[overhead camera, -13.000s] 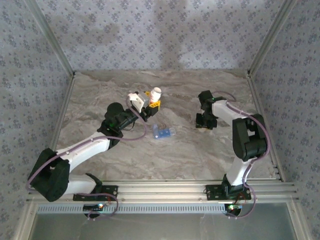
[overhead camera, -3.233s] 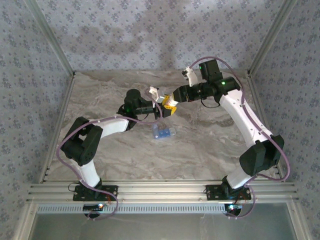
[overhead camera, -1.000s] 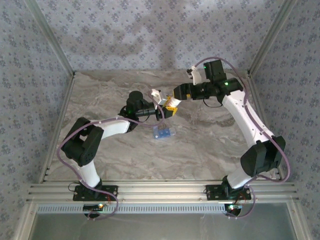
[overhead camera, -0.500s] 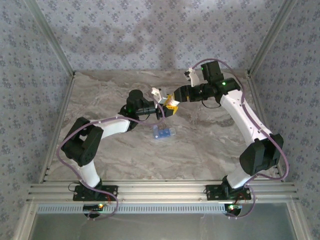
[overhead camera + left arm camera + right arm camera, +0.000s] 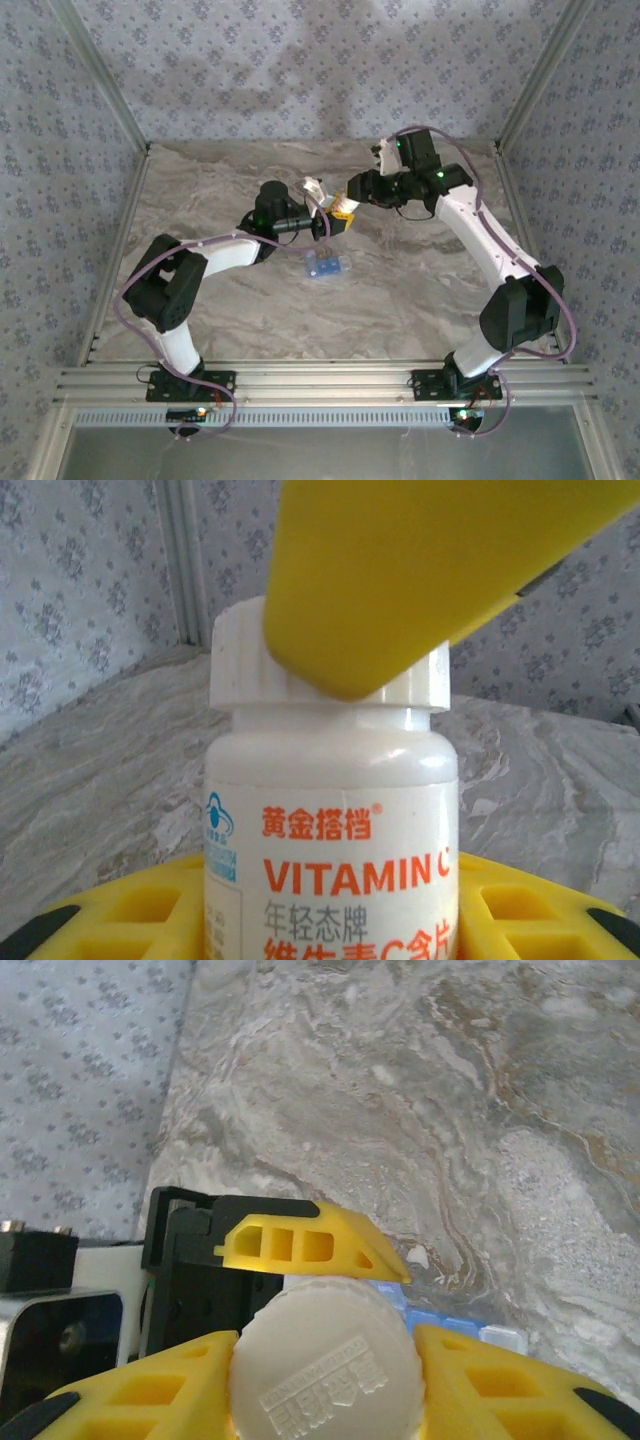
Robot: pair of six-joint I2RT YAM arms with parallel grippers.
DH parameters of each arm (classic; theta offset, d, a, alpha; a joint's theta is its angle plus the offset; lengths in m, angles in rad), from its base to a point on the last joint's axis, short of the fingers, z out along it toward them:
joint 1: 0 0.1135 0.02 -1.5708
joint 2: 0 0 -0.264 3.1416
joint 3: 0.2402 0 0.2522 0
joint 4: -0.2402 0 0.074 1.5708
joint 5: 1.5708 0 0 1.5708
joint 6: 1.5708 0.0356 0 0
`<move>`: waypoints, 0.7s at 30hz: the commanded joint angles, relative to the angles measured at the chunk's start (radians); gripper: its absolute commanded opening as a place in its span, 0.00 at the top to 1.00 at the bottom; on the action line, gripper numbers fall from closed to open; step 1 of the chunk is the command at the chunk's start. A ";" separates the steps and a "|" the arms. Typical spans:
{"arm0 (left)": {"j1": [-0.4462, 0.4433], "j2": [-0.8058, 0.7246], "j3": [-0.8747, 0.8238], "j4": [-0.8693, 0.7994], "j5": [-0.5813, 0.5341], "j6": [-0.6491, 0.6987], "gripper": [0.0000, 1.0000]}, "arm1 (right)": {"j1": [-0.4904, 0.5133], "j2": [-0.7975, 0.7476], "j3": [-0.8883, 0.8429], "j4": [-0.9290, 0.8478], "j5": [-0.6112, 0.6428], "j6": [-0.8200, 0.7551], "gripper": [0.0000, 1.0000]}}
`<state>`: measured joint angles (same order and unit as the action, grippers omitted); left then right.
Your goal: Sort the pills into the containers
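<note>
The two arms meet above the far middle of the marble-patterned table (image 5: pixel 420 300), and a small white vitamin C bottle (image 5: pixel 330 810) is held between them, clear of the surface. The left gripper (image 5: pixel 330 920) is clamped on the body of the bottle. In the left wrist view its yellow fingers (image 5: pixel 130 915) sit on either side of the orange-lettered label, low on the bottle, which stands upright there.

The right gripper (image 5: pixel 320 1400) comes in from the opposite side, onto the ribbed white cap (image 5: pixel 322 1345). In the right wrist view its two yellow fingers (image 5: pixel 490 1380) lie against the cap on both sides, so the jaws are closed on it. The embossed top of the cap faces that camera. From the left wrist, one of those right fingers (image 5: pixel 420 570) crosses in front of the cap and hides its upper part. Behind the cap in the right wrist view, one yellow finger (image 5: pixel 305 1245) of the left gripper reaches forward from its black housing.

The translucent blue pill box (image 5: pixel 326 265) lies flat on the table, nearer the arm bases than the bottle and just below the joined grippers in the overhead view. Nothing touches it. A strip of its blue edge (image 5: pixel 440 1322) shows under the cap in the right wrist view. The box is too small in these views to tell how its compartments stand or whether they hold pills
</note>
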<state>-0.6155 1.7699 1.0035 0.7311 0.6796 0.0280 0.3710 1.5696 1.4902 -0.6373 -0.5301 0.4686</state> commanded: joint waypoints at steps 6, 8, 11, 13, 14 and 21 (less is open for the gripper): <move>-0.033 -0.015 0.019 0.099 -0.030 0.044 1.00 | 0.045 -0.009 -0.055 0.007 0.137 0.231 0.55; -0.033 -0.013 0.014 0.102 -0.040 0.042 1.00 | 0.040 -0.008 -0.044 -0.013 0.130 0.224 0.54; -0.032 -0.011 0.012 0.104 -0.052 0.046 1.00 | 0.023 -0.014 -0.017 -0.027 0.127 0.211 0.49; -0.029 -0.007 0.012 0.105 -0.057 0.047 1.00 | 0.004 -0.021 0.003 -0.044 0.119 0.203 0.42; -0.027 -0.007 0.012 0.106 -0.060 0.044 1.00 | -0.005 -0.024 0.011 -0.051 0.113 0.198 0.39; -0.022 -0.004 0.004 0.116 -0.058 0.038 1.00 | -0.051 -0.068 0.051 -0.100 0.070 0.131 0.21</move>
<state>-0.6434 1.7714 1.0027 0.7681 0.6151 0.0593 0.3389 1.5406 1.4948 -0.6720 -0.4496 0.6502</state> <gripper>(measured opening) 0.456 0.787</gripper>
